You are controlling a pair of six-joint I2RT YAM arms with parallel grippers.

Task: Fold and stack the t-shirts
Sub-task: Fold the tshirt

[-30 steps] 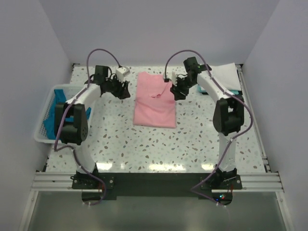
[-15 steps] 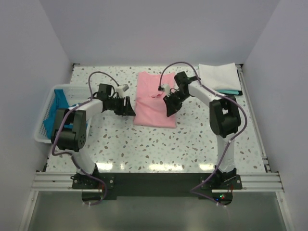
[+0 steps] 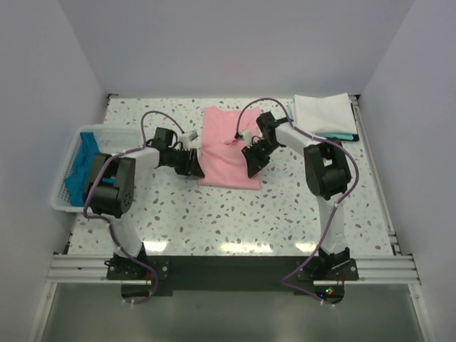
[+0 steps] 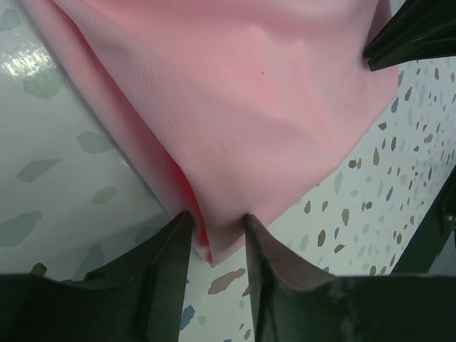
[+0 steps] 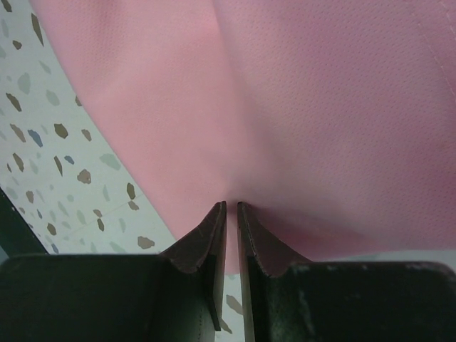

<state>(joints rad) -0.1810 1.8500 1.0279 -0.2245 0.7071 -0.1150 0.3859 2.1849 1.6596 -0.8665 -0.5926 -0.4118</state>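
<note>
The light pink t-shirt (image 3: 228,146), folded into a long rectangle, lies in the middle of the table. My left gripper (image 3: 194,164) is at its near left corner. In the left wrist view the left gripper (image 4: 215,217) has its jaws narrowed on that corner of the pink t-shirt (image 4: 271,100), which is creased between them. My right gripper (image 3: 253,162) is at the near right edge. In the right wrist view the right gripper (image 5: 231,205) is shut on the edge of the pink t-shirt (image 5: 299,92). A folded white t-shirt (image 3: 324,112) lies at the back right.
A white lattice basket (image 3: 63,201) stands at the table's left edge with teal-blue t-shirts (image 3: 80,165) in it. A teal-blue strip (image 3: 343,136) shows under the white t-shirt. The right gripper's dark finger (image 4: 413,32) shows in the left wrist view.
Both arms have swung from beside the middle of the pink t-shirt down to its near corners and lowered onto the cloth. The shirt itself has not shifted.
</note>
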